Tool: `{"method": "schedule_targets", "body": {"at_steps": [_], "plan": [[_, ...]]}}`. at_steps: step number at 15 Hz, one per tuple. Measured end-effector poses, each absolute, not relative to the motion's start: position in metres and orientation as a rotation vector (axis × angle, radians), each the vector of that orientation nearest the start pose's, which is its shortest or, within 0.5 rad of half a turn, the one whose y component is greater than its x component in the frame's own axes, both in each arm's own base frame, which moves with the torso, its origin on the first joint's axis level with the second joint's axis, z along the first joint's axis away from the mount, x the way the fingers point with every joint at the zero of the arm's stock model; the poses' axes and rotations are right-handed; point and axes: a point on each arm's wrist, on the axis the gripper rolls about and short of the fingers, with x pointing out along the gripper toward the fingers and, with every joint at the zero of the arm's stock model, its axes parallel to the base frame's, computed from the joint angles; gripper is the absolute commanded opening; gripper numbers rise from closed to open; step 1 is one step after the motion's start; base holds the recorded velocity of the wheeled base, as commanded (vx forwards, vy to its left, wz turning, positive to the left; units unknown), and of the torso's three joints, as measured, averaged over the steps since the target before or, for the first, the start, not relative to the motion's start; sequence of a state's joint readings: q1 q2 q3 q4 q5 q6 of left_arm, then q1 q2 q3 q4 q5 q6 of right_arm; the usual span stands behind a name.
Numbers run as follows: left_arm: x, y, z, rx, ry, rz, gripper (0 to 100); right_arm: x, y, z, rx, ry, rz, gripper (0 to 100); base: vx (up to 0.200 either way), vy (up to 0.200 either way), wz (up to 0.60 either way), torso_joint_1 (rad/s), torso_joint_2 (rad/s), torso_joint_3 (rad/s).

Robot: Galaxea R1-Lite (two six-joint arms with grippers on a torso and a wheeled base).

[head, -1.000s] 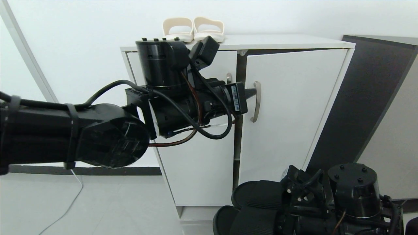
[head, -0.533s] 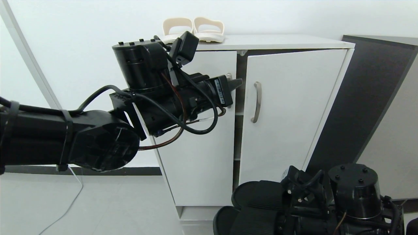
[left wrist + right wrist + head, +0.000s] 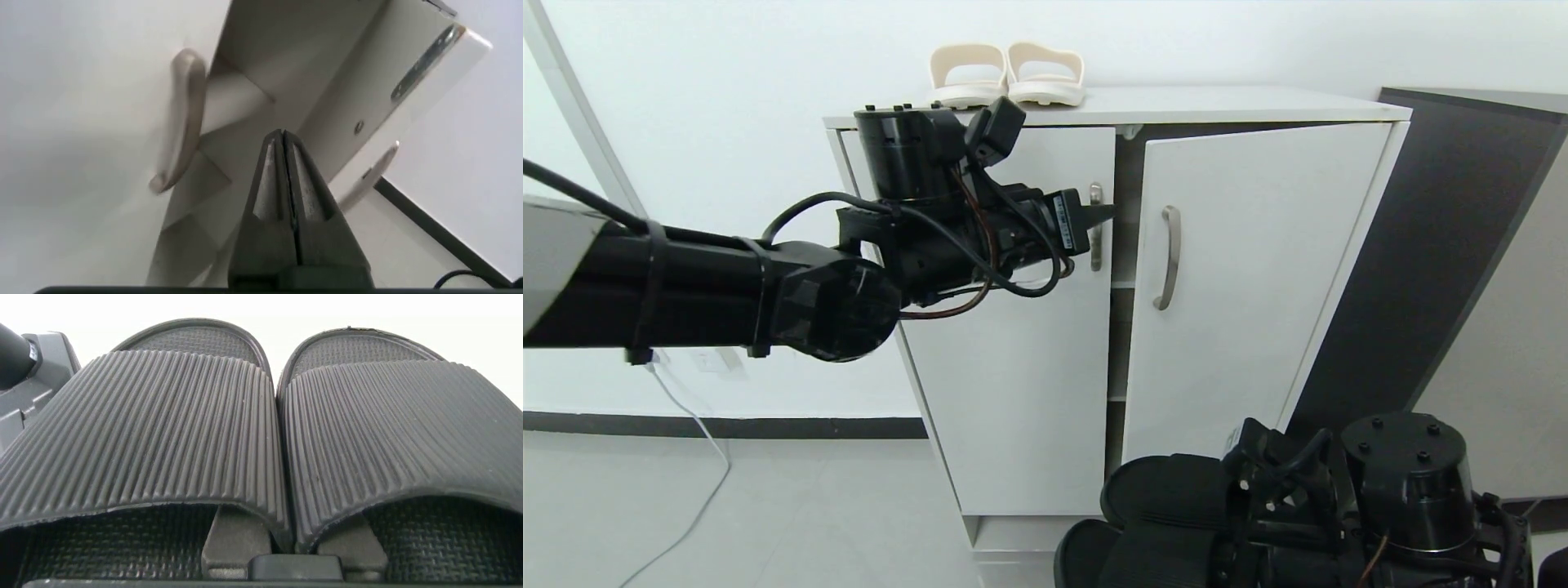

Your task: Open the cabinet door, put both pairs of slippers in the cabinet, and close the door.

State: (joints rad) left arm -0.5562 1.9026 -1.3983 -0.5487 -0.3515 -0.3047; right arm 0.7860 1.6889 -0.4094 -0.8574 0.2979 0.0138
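My left gripper [image 3: 1107,216], clenched and empty, points at the gap just beside the left handle [image 3: 1096,229]. I should hook behind that door edge and pull slowly along its arc. The right gripper [image 3: 292,541] grasps the black slippers [image 3: 1168,500], low before the cabinet [image 3: 1013,392].

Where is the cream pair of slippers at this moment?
In the head view, the cream slippers sit side by side on top of the cabinet, toward its left end, above the left door.
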Motion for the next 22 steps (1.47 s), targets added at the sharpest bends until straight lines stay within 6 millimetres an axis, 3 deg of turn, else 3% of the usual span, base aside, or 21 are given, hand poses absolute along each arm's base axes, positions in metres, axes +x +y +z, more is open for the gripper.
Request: {"method": "schedule_targets", "body": {"at_steps": [5,11,15,18,22], "plan": [[0.348,-0.229,0.274,-0.292,0.044,-0.921,0,0.172,0.183,0.108,-0.124,0.434,1.074,0,0.000,0.000,0.00,0.000,0.00,0.000],[0.360,-0.245,0.272,-0.288,0.052,-0.937,0,0.170,0.189,0.103,-0.130,0.449,1.096,0,0.000,0.000,0.00,0.000,0.00,0.000],[0.359,-0.245,0.269,-0.288,0.081,-0.937,0,0.169,0.193,0.099,-0.137,0.465,1.106,0,-0.200,0.000,0.00,0.000,0.00,0.004],[0.345,-0.256,0.265,-0.283,0.109,-0.968,0,0.169,0.196,0.097,-0.139,0.472,1.114,0,-0.200,0.000,0.00,0.001,0.00,0.002],[0.292,-0.288,0.257,-0.274,0.143,-1.110,0,0.165,0.198,0.097,-0.145,0.473,1.127,0,-0.200,0.000,0.00,0.000,0.00,0.005]]}}
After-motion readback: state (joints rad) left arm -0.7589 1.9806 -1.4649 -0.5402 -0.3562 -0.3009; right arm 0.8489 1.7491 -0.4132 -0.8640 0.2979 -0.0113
